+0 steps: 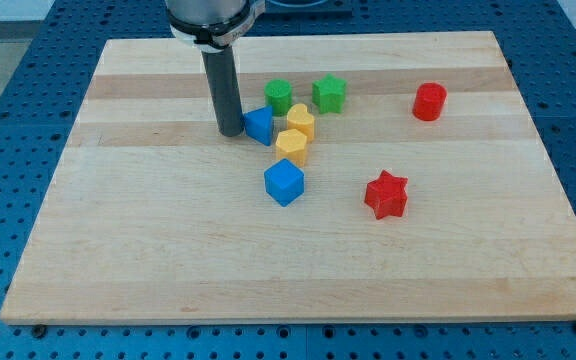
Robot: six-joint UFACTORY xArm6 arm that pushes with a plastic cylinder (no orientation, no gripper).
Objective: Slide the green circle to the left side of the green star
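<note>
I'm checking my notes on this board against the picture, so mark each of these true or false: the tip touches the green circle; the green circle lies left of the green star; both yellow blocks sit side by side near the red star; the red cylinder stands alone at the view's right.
1. My tip touches the green circle. False: it stands beside the blue triangular block.
2. The green circle lies to the view's left of the green star. True.
3. Both yellow blocks sit beside the red star. False: they are near the blue blocks.
4. The red cylinder stands alone at the view's right. True.
</note>
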